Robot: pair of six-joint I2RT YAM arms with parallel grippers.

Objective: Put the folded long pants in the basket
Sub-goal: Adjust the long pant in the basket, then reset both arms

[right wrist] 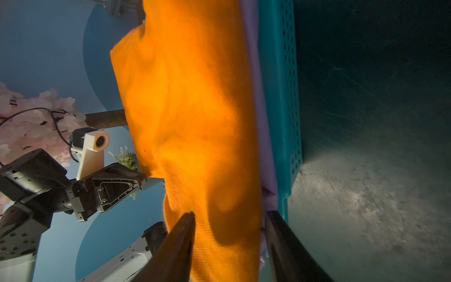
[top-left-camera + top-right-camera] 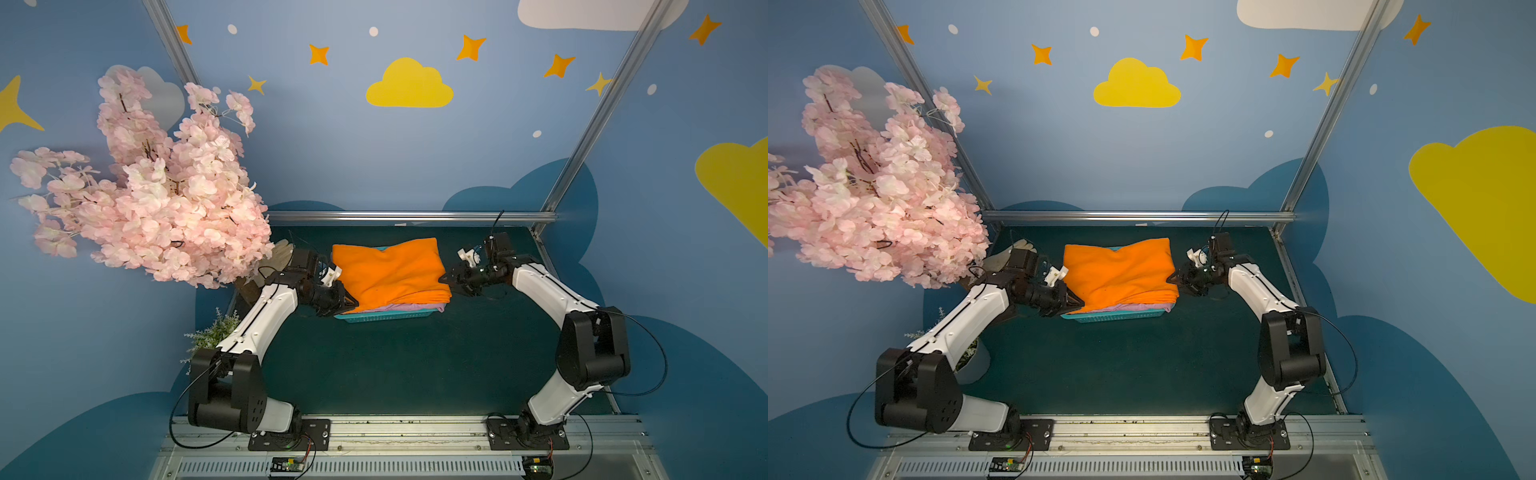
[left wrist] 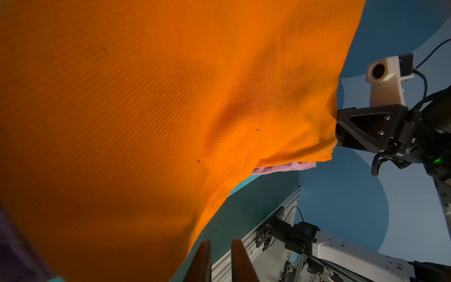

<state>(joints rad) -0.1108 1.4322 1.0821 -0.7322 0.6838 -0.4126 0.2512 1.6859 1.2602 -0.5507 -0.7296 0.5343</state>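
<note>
The orange folded long pants (image 2: 386, 270) lie on top of the pile in the turquoise basket (image 2: 386, 318), rumpled and overhanging its rim. Lilac pants (image 2: 399, 308) peek out beneath them at the front right. My left gripper (image 2: 351, 303) sits at the orange pants' front left corner. In the left wrist view it (image 3: 220, 244) stands narrowly open, the cloth beside it and nothing between its fingers. My right gripper (image 1: 229, 214) is open at the right edge, its jaws on either side of the orange fold without pinching it, one finger by the basket wall (image 1: 280, 97).
A cream glove (image 2: 282, 249) lies behind the left arm. A pink blossom tree (image 2: 158, 199) overhangs the back left. A small green plant (image 2: 214, 332) stands by the left arm. A metal rail (image 2: 411, 216) bounds the dark green table (image 2: 395, 365) at the back.
</note>
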